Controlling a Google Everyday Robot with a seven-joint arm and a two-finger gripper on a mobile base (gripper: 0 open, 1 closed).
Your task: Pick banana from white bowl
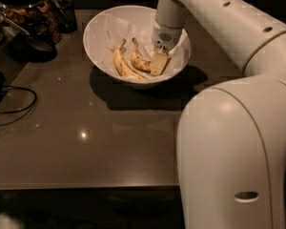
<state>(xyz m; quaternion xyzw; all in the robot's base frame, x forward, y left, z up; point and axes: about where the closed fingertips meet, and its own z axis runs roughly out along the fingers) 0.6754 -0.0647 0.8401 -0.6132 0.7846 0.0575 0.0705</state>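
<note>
The white bowl (100, 30) stands at the back of the dark table, lined with crumpled white paper. Two bananas lie in it. The curved, brown-spotted banana (139, 62) lies in the middle. A slimmer, paler banana (121, 66) lies to its left. My gripper (158, 64) reaches down into the bowl from the upper right. Its tip is at the right end of the spotted banana, touching or nearly touching it. My white arm hides the bowl's right inner side.
A dark jar with snacks (31, 18) and a dark container (62, 8) stand at the back left. A black cable (12, 104) loops at the table's left edge. My robot body (233, 151) fills the right foreground. The table's front edge (86, 185) runs below.
</note>
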